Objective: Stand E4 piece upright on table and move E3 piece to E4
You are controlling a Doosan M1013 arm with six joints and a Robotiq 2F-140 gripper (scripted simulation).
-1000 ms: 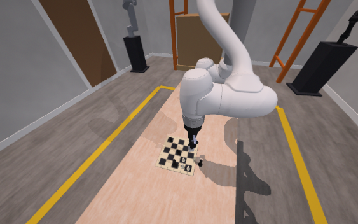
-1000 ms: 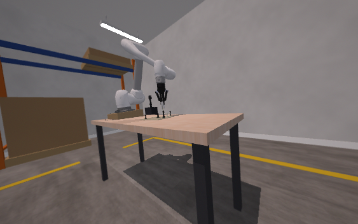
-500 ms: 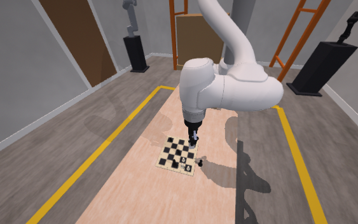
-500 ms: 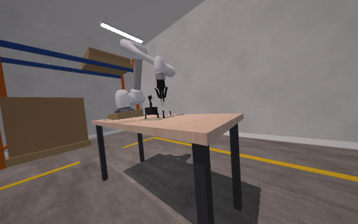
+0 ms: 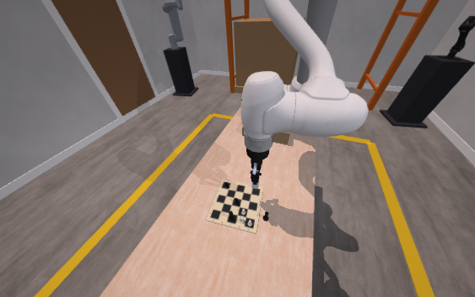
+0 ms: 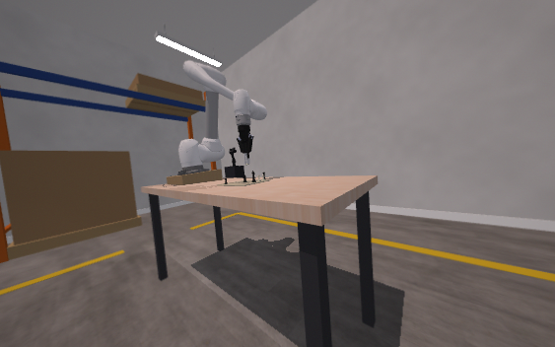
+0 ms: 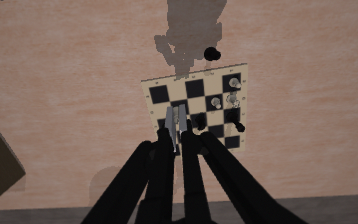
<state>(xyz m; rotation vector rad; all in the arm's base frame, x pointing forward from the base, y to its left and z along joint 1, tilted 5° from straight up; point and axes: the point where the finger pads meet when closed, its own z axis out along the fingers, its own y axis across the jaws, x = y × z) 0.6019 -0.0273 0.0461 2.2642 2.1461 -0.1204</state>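
Black pawn (image 5: pixel 265 216) already stands off the chessboard (image 5: pixel 214 205) on the desk (image 5: pixel 210 257); the pincer (image 7: pixel 176 125), hovering mid-frame, pinches a pale piece (image 7: pixel 176 116), seemingly bound for E4.
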